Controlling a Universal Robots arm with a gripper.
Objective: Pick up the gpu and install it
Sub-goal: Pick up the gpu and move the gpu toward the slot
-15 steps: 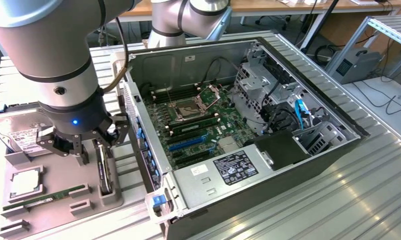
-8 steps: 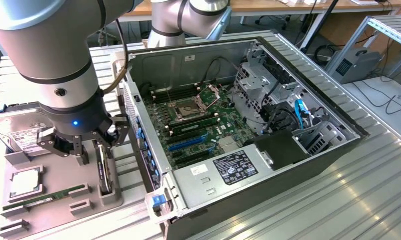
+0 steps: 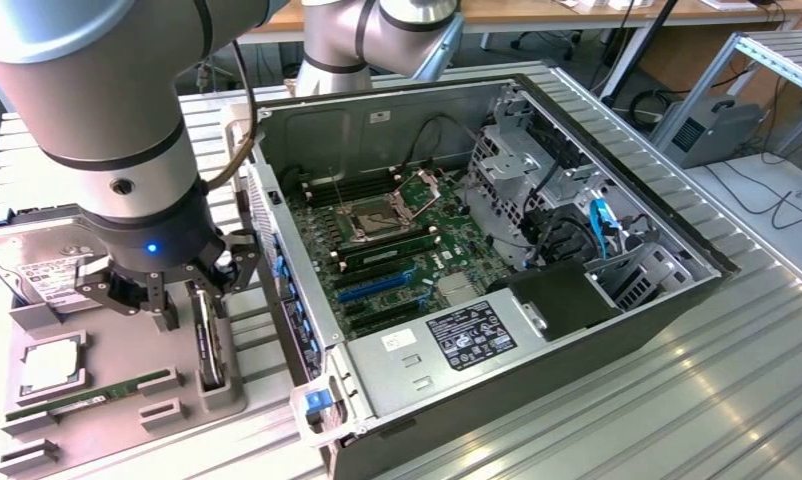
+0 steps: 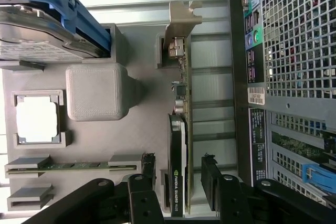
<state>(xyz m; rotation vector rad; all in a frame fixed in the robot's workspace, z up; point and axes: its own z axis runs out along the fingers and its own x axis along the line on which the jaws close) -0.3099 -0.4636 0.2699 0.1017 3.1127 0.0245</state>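
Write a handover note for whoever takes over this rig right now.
Grip: the pincer is open, with a finger on each side of the gpu and not closed on it.
Things: the gpu stands on edge in its slot on the gray parts tray, beside the open computer case.
Done: the pincer is lined up around the card.
Left: the gpu is not yet gripped, lifted or installed in the case.

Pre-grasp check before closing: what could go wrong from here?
1. Open jaws straddle the gpu near its cooler end, far from the bracket; lifted, it may tilt or bind in the tray.
2. Both jaws sit clear of the RAM stick; closing should not clip it.
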